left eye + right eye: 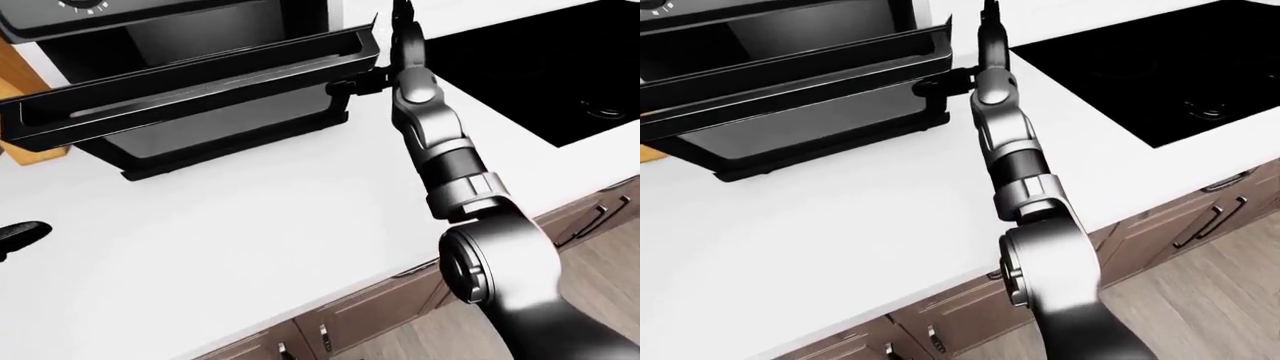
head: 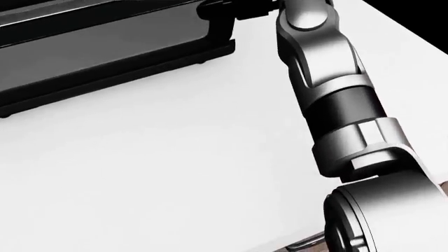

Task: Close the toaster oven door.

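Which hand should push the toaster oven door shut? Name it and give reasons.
Right. The right hand is already at the right end of the half-open black glass-fronted toaster oven door. The left hand barely shows, low on the white counter.

Right arm outstretched, right hand fingers spread; left hand low

White counter lies bare below the half-raised toaster oven door; the right hand occupies the door's right end; a black cooktop lies at right
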You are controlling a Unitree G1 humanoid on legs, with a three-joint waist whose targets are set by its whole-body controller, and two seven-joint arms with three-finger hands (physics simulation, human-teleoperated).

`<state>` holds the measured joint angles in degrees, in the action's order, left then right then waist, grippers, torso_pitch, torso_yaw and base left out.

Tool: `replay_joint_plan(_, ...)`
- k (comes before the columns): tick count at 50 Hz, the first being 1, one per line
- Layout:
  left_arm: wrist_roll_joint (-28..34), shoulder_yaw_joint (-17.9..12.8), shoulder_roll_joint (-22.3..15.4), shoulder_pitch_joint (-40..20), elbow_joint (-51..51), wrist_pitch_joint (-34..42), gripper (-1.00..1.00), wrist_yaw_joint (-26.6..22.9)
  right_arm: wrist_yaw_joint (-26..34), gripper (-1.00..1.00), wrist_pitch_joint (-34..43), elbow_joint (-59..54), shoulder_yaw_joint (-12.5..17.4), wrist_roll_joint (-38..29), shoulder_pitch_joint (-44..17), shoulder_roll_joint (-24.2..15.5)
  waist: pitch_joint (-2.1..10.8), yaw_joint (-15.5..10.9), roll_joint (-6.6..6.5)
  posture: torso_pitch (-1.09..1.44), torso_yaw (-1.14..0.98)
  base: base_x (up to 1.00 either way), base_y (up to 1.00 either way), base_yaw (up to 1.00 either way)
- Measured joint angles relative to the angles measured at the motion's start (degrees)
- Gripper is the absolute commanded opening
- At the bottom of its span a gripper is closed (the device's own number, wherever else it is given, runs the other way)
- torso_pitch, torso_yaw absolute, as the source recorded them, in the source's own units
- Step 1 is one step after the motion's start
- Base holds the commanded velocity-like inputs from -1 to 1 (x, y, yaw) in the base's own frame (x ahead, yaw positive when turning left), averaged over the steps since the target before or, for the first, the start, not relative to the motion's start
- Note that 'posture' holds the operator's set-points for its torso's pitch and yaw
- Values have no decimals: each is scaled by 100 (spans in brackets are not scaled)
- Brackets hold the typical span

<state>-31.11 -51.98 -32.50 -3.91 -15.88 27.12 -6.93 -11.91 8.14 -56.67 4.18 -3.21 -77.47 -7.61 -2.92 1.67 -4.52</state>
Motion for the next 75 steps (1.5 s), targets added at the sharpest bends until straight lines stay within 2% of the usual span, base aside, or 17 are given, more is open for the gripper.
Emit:
replay_joint_plan(12,1,-218,221,129,-607,280,100,-159,25,100,-131,-173,8,-49,-79,-49,9,-21,7,0,0,0,0,0)
replay_joint_plan(16,-116,-203,442,241,-1222,584,100,-149,-21,100,-179,-251,25,-80,-117,-67,13,-20,27,0,0,0,0,0)
replay_joint_plan(21,-444,-377,463,247,-1886,1056,100,-155,-26,100,-205,-246,18,-110,-117,-55,17,-9,45,0,0,0,0,0)
replay_joint_plan(26,-503,-430,545,279,-2004,1107,100,-205,7,100,-189,-265,18,-110,-139,-56,16,-25,6,0,0,0,0,0)
replay_joint_plan(35,-651,-489,727,381,-2305,1321,100,-260,0,100,-171,-342,33,-116,-224,-68,-1,-23,38,0,0,0,0,0)
replay_joint_plan(46,-1097,-666,673,372,-2628,1574,100,-108,-2,100,-185,-423,25,-126,-290,-52,-11,-21,37,0,0,0,0,0)
replay_joint_plan(55,-1616,-684,847,587,-3180,1772,100,48,-12,100,-205,-513,29,-145,-358,-53,-23,-29,28,0,0,0,0,0)
replay_joint_plan(60,-1920,-819,818,628,-3347,1904,100,173,-5,100,-241,-585,33,-140,-396,-58,-29,-31,31,0,0,0,0,0)
replay_joint_plan(68,-2212,-698,938,750,-3571,1999,100,275,-28,100,-252,-586,39,-133,-392,-64,-34,-40,34,0,0,0,0,0)
replay_joint_plan(75,-2229,-336,1238,899,-3928,2034,100,206,-23,100,-242,-589,46,-125,-392,-74,-31,-44,49,0,0,0,0,0)
